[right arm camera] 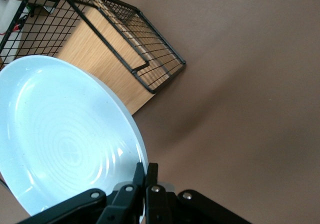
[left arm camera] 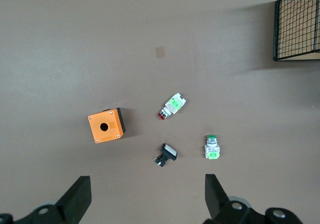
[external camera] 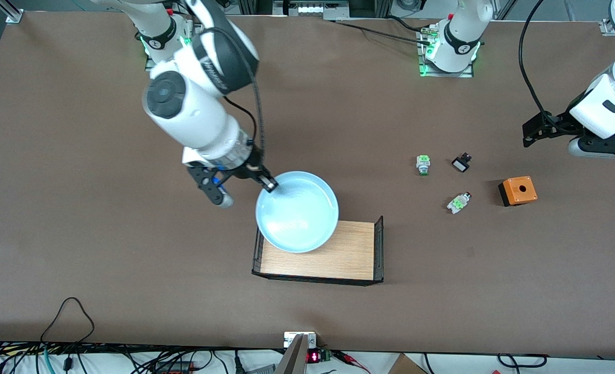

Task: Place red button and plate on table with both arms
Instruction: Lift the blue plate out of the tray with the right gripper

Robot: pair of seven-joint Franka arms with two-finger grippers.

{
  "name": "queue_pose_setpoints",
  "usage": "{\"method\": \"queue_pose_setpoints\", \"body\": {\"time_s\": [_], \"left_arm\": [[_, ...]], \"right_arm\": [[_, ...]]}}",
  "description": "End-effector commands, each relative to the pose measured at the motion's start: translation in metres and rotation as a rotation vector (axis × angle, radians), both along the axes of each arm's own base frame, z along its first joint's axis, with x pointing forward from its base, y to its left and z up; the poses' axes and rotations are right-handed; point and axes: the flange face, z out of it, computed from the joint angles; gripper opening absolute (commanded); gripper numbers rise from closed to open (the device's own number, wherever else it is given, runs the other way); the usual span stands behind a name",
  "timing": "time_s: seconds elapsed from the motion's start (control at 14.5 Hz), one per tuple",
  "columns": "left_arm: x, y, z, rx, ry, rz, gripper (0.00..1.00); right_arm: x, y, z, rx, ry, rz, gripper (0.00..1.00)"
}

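Observation:
My right gripper is shut on the rim of the pale-blue plate. It holds the plate in the air, partly over the wooden tray and partly over the brown table. The red button lies on its side on the table toward the left arm's end, its dark red cap showing in the left wrist view. My left gripper hangs open and empty above the table, near the orange box.
A green-capped switch and a black-and-white switch lie farther from the front camera than the red button. The tray has black wire-mesh ends. Cables run along the table's front edge.

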Motion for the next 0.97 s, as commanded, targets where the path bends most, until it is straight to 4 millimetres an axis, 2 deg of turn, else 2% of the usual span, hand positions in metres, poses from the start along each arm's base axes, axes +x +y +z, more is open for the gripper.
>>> {"method": "queue_pose_setpoints", "body": {"time_s": [0.0, 0.21, 0.35, 0.55, 0.62, 0.69, 0.9], "left_arm": [[0.003, 0.000, 0.006, -0.017, 0.010, -0.020, 1.00], [0.005, 0.005, 0.005, -0.018, 0.008, -0.045, 1.00], [0.005, 0.005, 0.006, -0.018, 0.007, -0.103, 1.00], [0.005, 0.008, 0.002, -0.020, 0.016, -0.097, 1.00], [0.005, 0.020, 0.000, -0.018, 0.018, -0.080, 1.00], [0.005, 0.024, -0.002, -0.016, 0.023, -0.085, 1.00], [0.003, 0.023, 0.000, -0.014, 0.022, -0.100, 1.00]], "right_arm": [[0.003, -0.052, 0.029, 0.021, 0.047, 0.091, 0.00], [0.010, -0.116, 0.037, 0.009, 0.081, 0.261, 0.00], [0.016, -0.157, 0.033, 0.001, 0.113, 0.336, 0.00], [0.019, -0.197, 0.014, -0.035, 0.142, 0.440, 0.00], [0.021, -0.208, 0.007, -0.039, 0.142, 0.479, 0.00], [0.021, -0.220, -0.004, -0.040, 0.150, 0.510, 0.00], [0.023, -0.261, -0.027, -0.105, 0.146, 0.682, 0.00]]}}
